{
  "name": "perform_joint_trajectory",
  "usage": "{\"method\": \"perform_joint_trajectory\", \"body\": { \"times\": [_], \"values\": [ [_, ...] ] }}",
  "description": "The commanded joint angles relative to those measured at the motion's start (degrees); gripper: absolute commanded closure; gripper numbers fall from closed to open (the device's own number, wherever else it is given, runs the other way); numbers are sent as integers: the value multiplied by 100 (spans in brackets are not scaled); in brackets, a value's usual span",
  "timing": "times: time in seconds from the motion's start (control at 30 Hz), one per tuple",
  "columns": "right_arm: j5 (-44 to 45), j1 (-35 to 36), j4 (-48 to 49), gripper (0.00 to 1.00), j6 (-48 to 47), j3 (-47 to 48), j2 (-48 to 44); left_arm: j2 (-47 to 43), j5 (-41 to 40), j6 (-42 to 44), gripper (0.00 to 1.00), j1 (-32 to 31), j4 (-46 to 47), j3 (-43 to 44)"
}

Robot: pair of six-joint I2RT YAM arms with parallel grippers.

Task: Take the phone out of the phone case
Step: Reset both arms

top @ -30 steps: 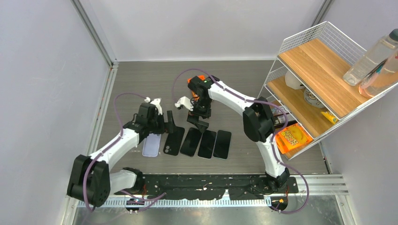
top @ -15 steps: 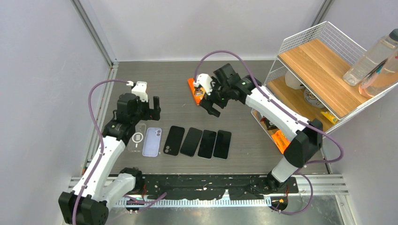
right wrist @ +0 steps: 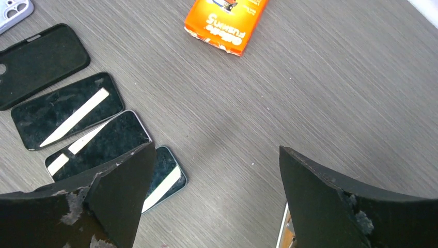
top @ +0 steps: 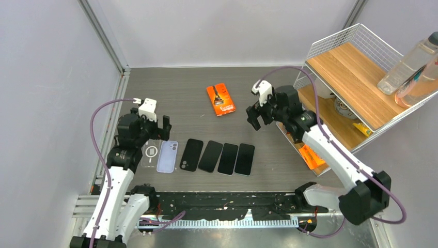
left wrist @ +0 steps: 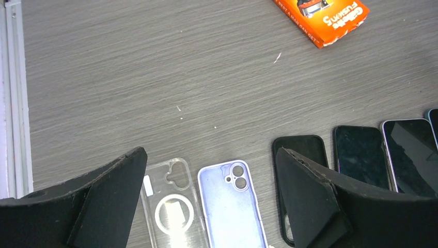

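A row lies on the table: a clear phone case (top: 151, 154), a lilac case (top: 167, 156), a black case (top: 191, 154) with its hollow side up, then three dark phones (top: 228, 158) screen up. No phone shows inside any case. My left gripper (top: 155, 126) hangs open above the clear case (left wrist: 170, 206) and lilac case (left wrist: 230, 206), its right finger hiding part of the black case (left wrist: 302, 150). My right gripper (top: 255, 116) is open over bare table, right of the phones (right wrist: 67, 111) and black case (right wrist: 44, 62). Neither gripper holds anything.
An orange razor box (top: 220, 99) lies behind the row. A wire shelf (top: 335, 57) with wooden boards, bottles and an orange packet (top: 317, 151) stands at the right, close to my right arm. Walls and a metal rail (top: 114, 111) bound the left side.
Both arms have drawn away from the middle: the left gripper moved left and opened fully, the right swung right toward the shelf. The orange box is uncovered.
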Motion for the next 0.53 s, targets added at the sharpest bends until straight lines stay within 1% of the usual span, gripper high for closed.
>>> {"method": "perform_joint_trajectory", "body": {
  "times": [0.0,0.03,0.1,0.2,0.5],
  "values": [
    [30,34,1371,4,9,-884,-769,-217,479,-10,0,230,727,-170],
    [80,30,1475,4,-17,-1152,-870,-245,516,-52,0,261,813,-232],
    [151,26,1680,4,-95,-1393,-1106,-290,607,-123,0,315,990,-358],
    [294,7,1853,4,-129,-1523,-1286,-358,565,-180,0,360,1208,-497],
    [335,-22,1875,4,-190,-1561,-1087,-473,491,-124,0,385,1267,-598]
  ]
}}
